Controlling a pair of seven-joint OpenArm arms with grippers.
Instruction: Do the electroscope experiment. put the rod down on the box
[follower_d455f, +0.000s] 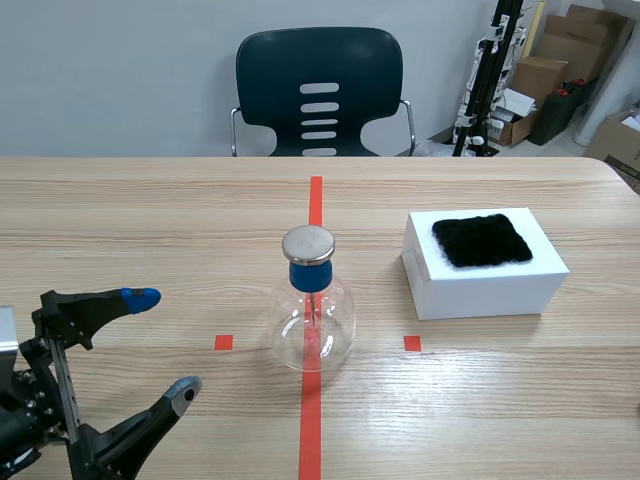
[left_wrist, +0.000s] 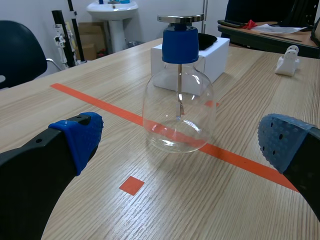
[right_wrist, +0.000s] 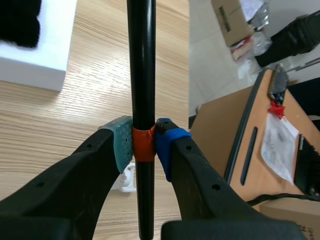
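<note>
A clear glass flask (follower_d455f: 313, 340) is seen upright on the tabletop (follower_d455f: 150, 220), set on the orange-red tape line between the two small tape squares. Its neck is plugged by a blue stopper (follower_d455f: 309, 275), which is topped by a flat round metal disc (follower_d455f: 308, 243). Inside the glass a thin metal stem (left_wrist: 179, 92) is hung from the stopper, with a small leaf at its lower end; nothing else can be made out in the flask. A closed white box (follower_d455f: 490, 285) is placed well apart from the flask, on the right arm's side, and a square black furry cloth (follower_d455f: 482, 240) is laid flat on its lid. The rod (right_wrist: 141, 65) is not on the box: it is clamped between the pads of the right gripper (right_wrist: 143, 145) and is held beside the box, over bare wood near the tabletop's edge. The rod is seen as a long, straight, glossy black bar, and an orange band (right_wrist: 144, 147) is wrapped around it exactly where the pads press. The left gripper (follower_d455f: 163, 345) is held low near the flask with its fingers spread wide, and nothing is grasped by it.
</note>
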